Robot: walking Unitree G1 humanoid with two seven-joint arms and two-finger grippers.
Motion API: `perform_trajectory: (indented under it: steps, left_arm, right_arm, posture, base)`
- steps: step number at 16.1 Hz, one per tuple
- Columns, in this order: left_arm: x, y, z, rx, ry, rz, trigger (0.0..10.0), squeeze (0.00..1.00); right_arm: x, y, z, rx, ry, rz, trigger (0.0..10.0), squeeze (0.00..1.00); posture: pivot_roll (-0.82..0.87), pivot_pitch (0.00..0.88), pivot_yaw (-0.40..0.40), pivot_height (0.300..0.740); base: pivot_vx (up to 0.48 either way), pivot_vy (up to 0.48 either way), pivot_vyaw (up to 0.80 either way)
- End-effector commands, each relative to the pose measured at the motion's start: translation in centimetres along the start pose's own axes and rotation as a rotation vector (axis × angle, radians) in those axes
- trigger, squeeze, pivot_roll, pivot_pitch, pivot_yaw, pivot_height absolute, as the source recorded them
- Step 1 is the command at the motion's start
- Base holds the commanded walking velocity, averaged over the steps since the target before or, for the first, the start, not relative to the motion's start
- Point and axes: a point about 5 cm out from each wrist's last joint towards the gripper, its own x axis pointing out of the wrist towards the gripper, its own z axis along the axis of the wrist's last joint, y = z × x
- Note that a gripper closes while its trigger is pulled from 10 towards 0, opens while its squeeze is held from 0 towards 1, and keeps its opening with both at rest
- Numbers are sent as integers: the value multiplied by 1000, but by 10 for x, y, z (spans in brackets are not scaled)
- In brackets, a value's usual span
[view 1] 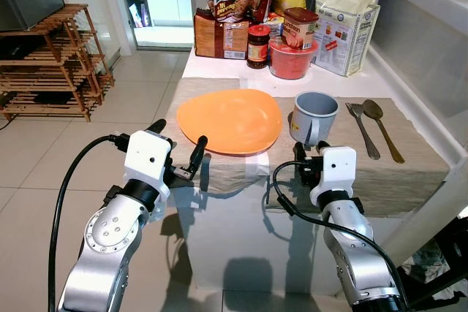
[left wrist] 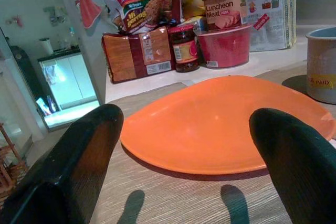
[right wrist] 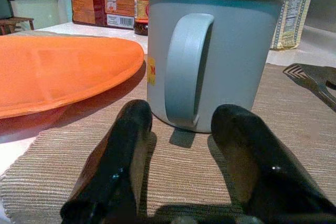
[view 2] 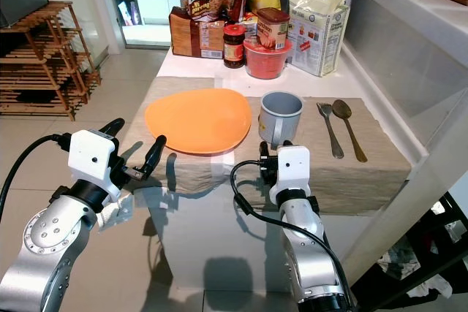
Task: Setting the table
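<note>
- While the right gripper sits low at the near edge of the beige placemat, its two fingers are spread apart and empty, aligned on the handle of the grey mug just ahead.
- The mug stands upright on the placemat, handle toward the robot, just beside the right rim of the orange plate; whether the two touch cannot be told.
- The left gripper hovers at the near left edge of the table, fingers wide apart and holding nothing, pointed at the near rim of the plate.
- The fork and spoon lie side by side on the placemat to the right of the mug, well apart from both grippers.
- Risk: a forward push by the right gripper without closing on the handle would likely slide or tip the mug toward the food packages.
- Risk: the plate is shallow and lies flat; fingers coming in level may shove it toward the jar and red bowl instead of getting under the rim.
- Risk: dragging either item may bunch the placemat and shift the cutlery.
- Clearance: open placemat lies between mug and fork, and bare mat lies near both grippers; the far end of the table is crowded with food packages, and a wall ledge bounds the right side.
</note>
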Motion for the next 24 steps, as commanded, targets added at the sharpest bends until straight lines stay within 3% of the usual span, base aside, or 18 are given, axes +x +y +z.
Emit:
perform_trajectory:
  steps: [1, 19, 24]
  left_arm:
    - [2, 2, 2, 8, -10, -6, 10000, 0]
    - [4, 2, -3, 22, 15, 10, 10000, 0]
    - [6, 1, -7, 16, 29, 32, 10000, 0]
  right_arm:
    - [3, -3, 4, -11, -26, -13, 0, 0]
    - [3, -9, 12, -38, -81, -15, 0, 0]
    - [21, -12, 61, -157, -299, 8, 0, 0]
  posture:
    - [22, 0, 21, 736]
    - [17, 0, 21, 736]
    - [14, 0, 20, 736]
  base:
    - [0, 0, 0]
    - [0, 0, 0]
    - [0, 0, 0]
